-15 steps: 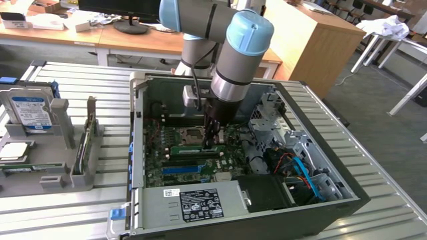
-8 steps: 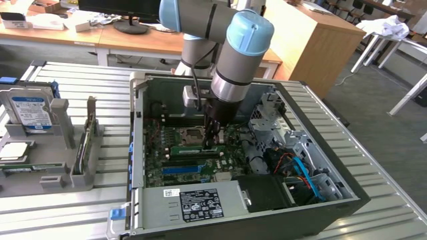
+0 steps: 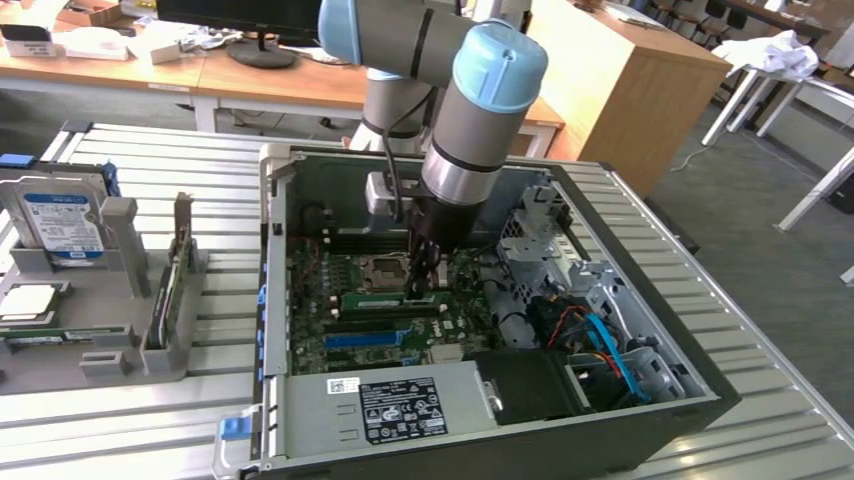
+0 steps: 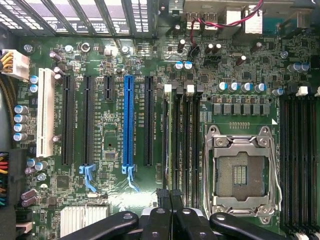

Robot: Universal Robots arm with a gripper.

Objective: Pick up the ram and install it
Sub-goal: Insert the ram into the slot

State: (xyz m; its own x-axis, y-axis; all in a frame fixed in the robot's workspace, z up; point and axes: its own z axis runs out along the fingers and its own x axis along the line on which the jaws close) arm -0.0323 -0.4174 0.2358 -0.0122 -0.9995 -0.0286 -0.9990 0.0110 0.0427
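Observation:
The ram [image 3: 387,298] is a thin green stick lying along a memory slot beside the CPU socket [image 3: 387,268], inside the open computer case [image 3: 641,300]. My gripper [image 3: 426,288] reaches straight down onto its end nearer the exterior view's right. In the wrist view the ram [image 4: 170,140] appears edge-on as a narrow pale strip among the black memory slots. It runs out from between my gripper's [image 4: 169,197] black fingertips [image 4: 162,196], which are pressed close together on it. Whether the stick is fully seated cannot be told.
A blue expansion slot [image 4: 128,120] and black slots lie beside the memory slots. The power supply [image 3: 387,405] fills the case's near end, and blue cables [image 3: 603,340] run at the exterior view's right. Outside the case, a grey fixture [image 3: 120,340] holds a blue-labelled hard drive [image 3: 56,225].

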